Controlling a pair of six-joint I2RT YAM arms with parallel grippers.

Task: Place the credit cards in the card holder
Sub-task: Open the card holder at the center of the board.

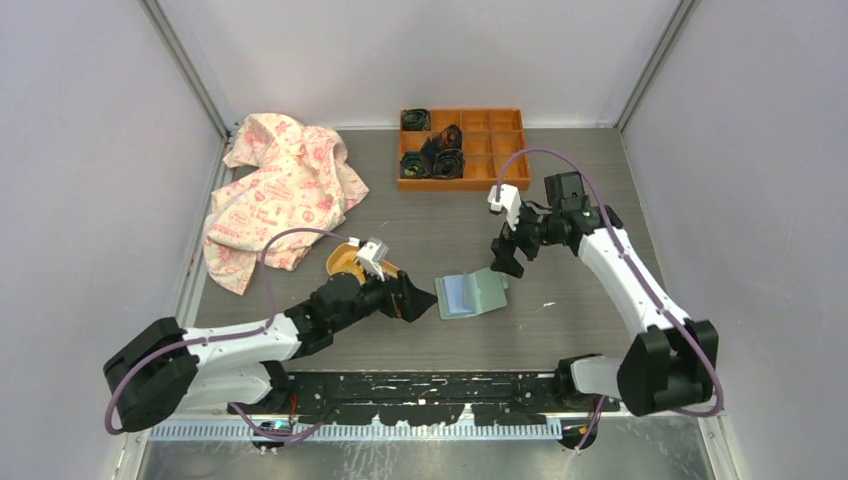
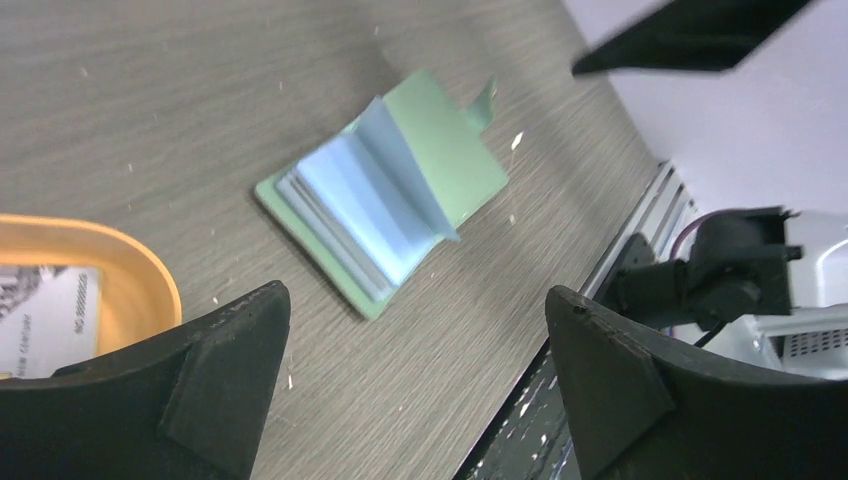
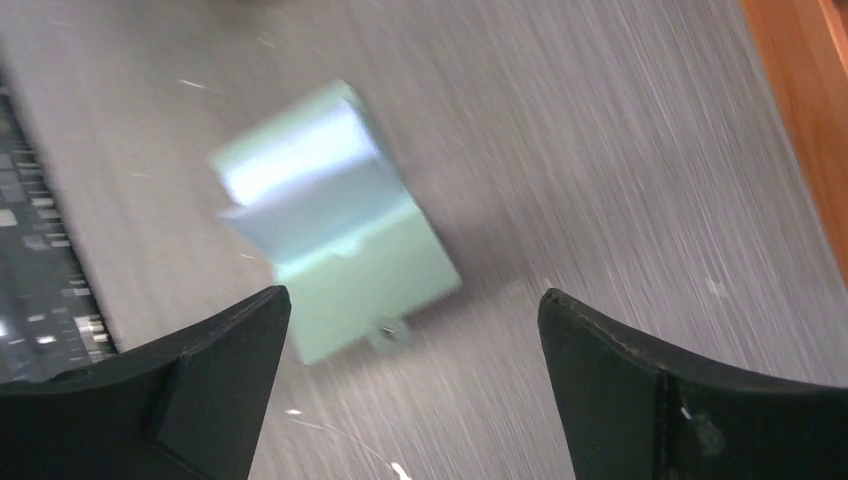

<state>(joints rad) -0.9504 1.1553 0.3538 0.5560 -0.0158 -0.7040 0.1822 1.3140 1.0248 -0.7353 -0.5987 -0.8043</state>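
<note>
**Top external view: one card holder [image 1: 470, 293] open on the bench [image 1: 590, 215]**

Pale mint green, it lies spread mid-bench, bluish clear sleeves fanned upward. One whitish credit card [image 2: 45, 320] shows in the single yellow-orange dish [image 2: 120, 255]. The left gripper [image 1: 427, 300] reaches low, just beside the holder's left edge. The right gripper [image 1: 503, 262] hangs over its far corner. Both jaws gape, empty.

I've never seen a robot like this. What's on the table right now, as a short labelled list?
card holder: mint green, lying open on the table between the grippers
left gripper: open, empty, near the holder
right gripper: open, empty, hovering near the holder
card: whitish, in the yellow-orange dish
tray: orange, at the back, dark items inside
cloth: pink-patterned, crumpled, back left
</note>
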